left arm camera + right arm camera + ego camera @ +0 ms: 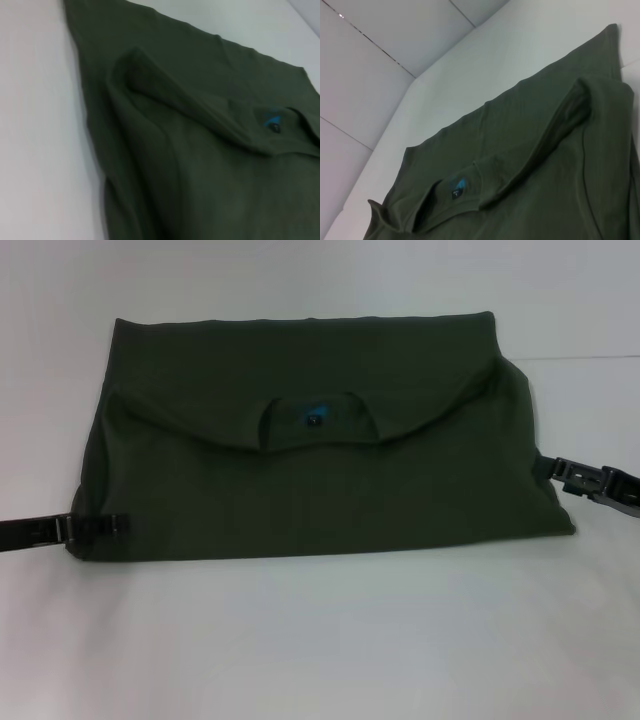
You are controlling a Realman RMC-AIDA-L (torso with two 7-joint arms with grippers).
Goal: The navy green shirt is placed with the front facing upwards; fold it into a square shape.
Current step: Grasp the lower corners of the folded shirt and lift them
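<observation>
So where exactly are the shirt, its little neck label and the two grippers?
navy green shirt (330, 495): head view, on the folded front panel.
neck label (314, 419): head view, inside the collar opening.
left gripper (95, 528): head view, at the shirt's edge.
right gripper (572, 475): head view, at the opposite edge.

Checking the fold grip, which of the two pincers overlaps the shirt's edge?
The left pincer: its tip lies over the navy green shirt at the near left corner. The right pincer lies beside the right edge on the table.
</observation>
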